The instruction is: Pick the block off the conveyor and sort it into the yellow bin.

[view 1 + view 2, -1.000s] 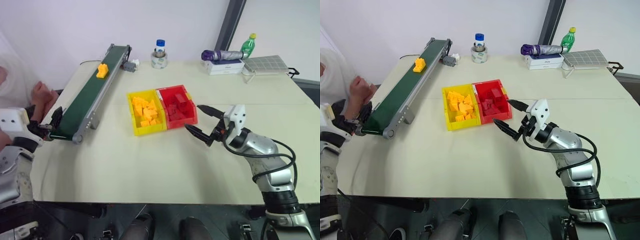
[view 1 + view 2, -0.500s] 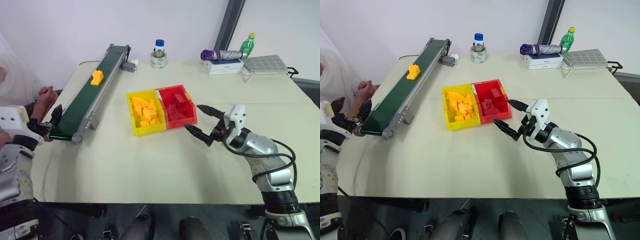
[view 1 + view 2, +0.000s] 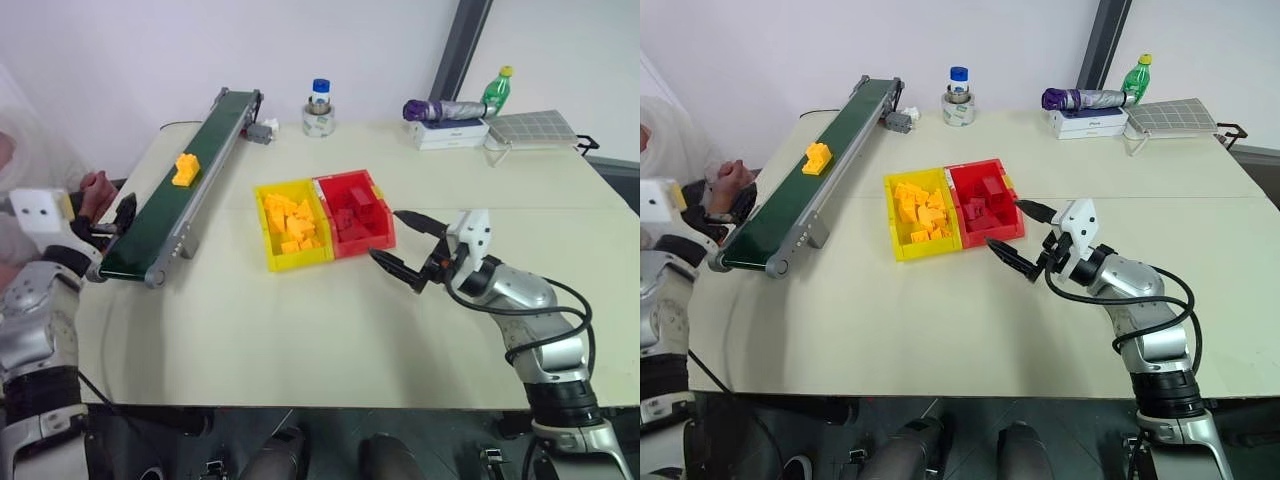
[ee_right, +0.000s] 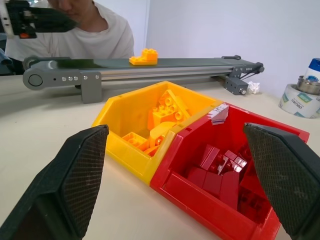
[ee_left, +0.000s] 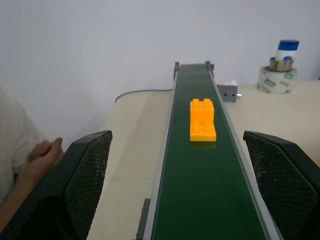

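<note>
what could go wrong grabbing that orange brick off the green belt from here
1. The small yellow-orange plastic brick rides the dark green conveyor belt toward the open left gripper; closing late could miss it.
2. A person's hands rest beside the belt's near end, close to that arm.
3. The yellow plastic bin joins a red bin, so a sloppy drop may land wrong.

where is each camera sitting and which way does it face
Left and right eye views: on the head, looking forward and down over the table; both arms show, right gripper open beside the red bin.
Left wrist view: on the left wrist, looking along the conveyor at the block; left gripper open.
Right wrist view: on the right wrist, facing the yellow bin and red bin, conveyor behind.
Shared: the block on the conveyor shows in every view.
</note>
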